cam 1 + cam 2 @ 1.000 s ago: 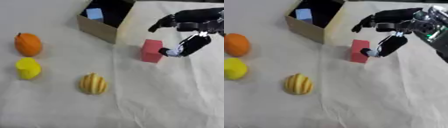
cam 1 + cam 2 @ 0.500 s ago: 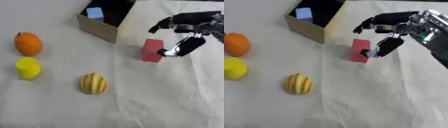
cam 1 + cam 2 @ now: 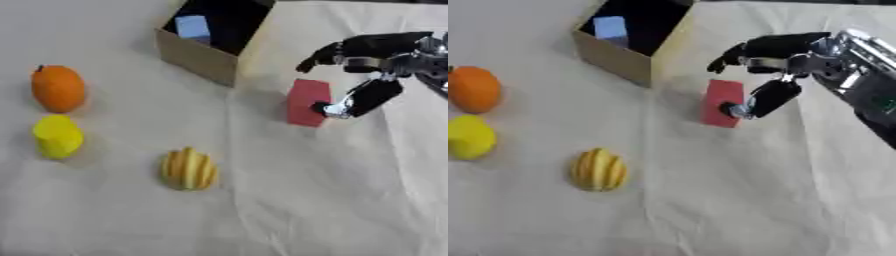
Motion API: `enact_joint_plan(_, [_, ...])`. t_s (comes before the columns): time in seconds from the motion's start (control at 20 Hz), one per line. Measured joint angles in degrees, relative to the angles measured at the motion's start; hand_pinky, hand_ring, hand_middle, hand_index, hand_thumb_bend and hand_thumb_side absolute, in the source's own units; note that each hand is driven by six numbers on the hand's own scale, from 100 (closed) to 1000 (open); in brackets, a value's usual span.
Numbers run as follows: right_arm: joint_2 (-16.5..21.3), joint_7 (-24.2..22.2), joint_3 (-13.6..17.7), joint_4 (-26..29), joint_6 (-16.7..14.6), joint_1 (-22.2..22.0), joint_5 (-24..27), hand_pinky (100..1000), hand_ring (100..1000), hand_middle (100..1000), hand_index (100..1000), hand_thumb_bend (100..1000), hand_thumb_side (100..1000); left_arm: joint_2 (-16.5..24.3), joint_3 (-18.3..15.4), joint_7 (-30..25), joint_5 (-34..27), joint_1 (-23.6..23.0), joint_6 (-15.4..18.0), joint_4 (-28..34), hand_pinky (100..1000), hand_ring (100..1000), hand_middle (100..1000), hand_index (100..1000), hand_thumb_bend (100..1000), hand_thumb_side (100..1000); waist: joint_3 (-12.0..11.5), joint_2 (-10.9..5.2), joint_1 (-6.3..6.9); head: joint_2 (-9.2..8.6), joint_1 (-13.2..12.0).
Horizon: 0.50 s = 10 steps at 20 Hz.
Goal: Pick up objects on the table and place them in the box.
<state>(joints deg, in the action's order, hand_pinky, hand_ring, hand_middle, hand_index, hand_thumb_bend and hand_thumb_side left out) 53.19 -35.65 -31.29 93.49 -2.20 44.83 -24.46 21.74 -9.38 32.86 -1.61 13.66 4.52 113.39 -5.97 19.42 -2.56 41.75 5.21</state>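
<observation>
Right hand sat at the red block, thumb tip hovering in front of the block, fingers arched over its top and far side — not visibly closed on it, so counted as open, not yet touching. Block stood upright on the surface, just right of the box, near its front corner. A blue block already lay inside the box. Left hand did not show.

Risks, as a judgement: the thumb could press on one side only, so the upright block could tip or slide toward the box wall before the fingers closed behind it. A pinch caught near the top edge could let it swing or drop on the lift. The box corner was close — a carried block could clip the rim and shift the box.

Orange, yellow thing and striped yellow fruit lay well apart on the left, all not yet picked.

Against the earlier frames: little change — the hand came down a little toward the block, the block stayed upright in the same spot, and nothing else moved.
</observation>
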Motion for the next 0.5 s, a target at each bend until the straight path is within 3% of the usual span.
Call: enact_joint_plan(0.5, [-1.03, -0.42, -0.68, -3.25, -0.03, 0.72, -2.61, 973, 976, 872, 969, 326, 618, 0.0, 0.01, -0.02, -0.43, 0.07, 0.02, 0.0, 708, 632, 605, 782, 388, 582, -0.32, 0.2, 0.01, -0.04, 0.0])
